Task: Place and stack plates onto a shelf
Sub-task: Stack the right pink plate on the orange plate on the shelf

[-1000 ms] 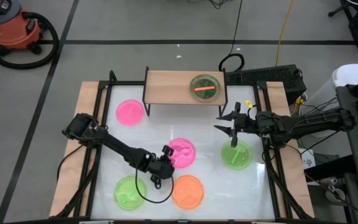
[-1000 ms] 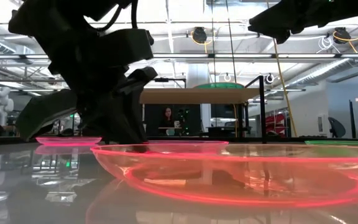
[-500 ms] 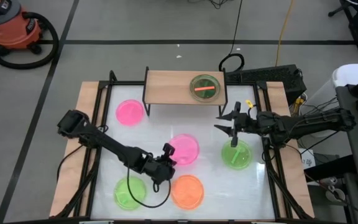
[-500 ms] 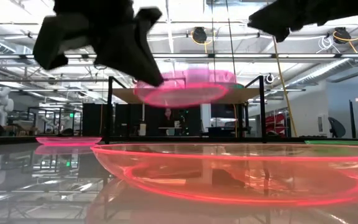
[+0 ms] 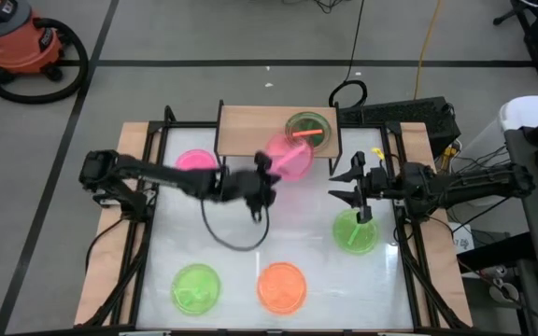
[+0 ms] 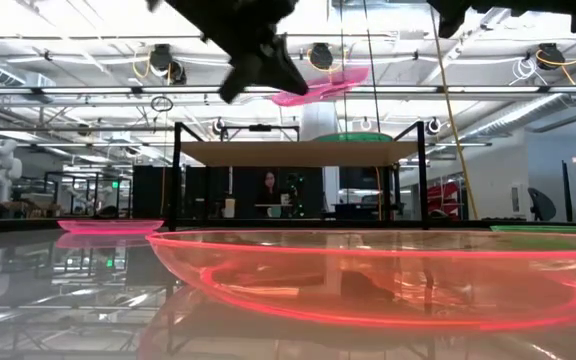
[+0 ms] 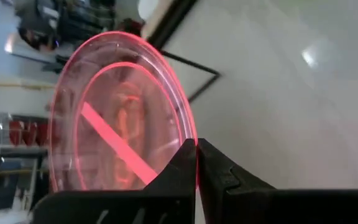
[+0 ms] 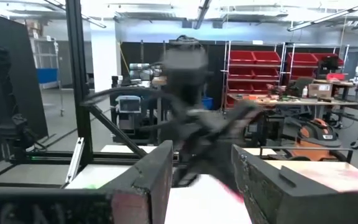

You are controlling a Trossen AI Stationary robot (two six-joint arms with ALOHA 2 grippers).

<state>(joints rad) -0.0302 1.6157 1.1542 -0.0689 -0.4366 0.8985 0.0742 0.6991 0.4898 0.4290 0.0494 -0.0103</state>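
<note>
My left gripper (image 5: 269,170) is shut on a pink plate (image 5: 290,156) and holds it in the air just before the shelf's (image 5: 250,131) near edge. The low view shows this plate (image 6: 323,84) above the shelf board (image 6: 288,152). A green plate with an orange streak (image 5: 307,131) rests on the shelf's right half. Another pink plate (image 5: 190,163) lies on the table, partly under the left arm. A green plate (image 5: 195,287) and an orange plate (image 5: 281,287) lie near the table's near edge. My right gripper (image 5: 336,186) hovers open above a second green plate (image 5: 355,233). My left gripper pinches the pink plate's rim (image 7: 193,134) between its two fingers (image 7: 216,168), at their free ends. The fingers reach it from the table's left, slanting toward the far side. The plate is lifted clear and tilted, extending away from the fingers toward the shelf.
Long wooden boards (image 5: 131,215) and black rails run along the table's left and right sides. The shelf's thin black legs (image 6: 176,175) stand at its corners. Cables and a black box (image 5: 409,114) lie beyond the far right corner. The orange plate (image 6: 368,275) fills the low view's foreground.
My left gripper has risen from the table's middle and swung toward the far edge, up to the shelf. The pink plate it holds has been lifted clear of the table and now hangs tilted above the shelf's height. The right gripper has risen a little and turned.
</note>
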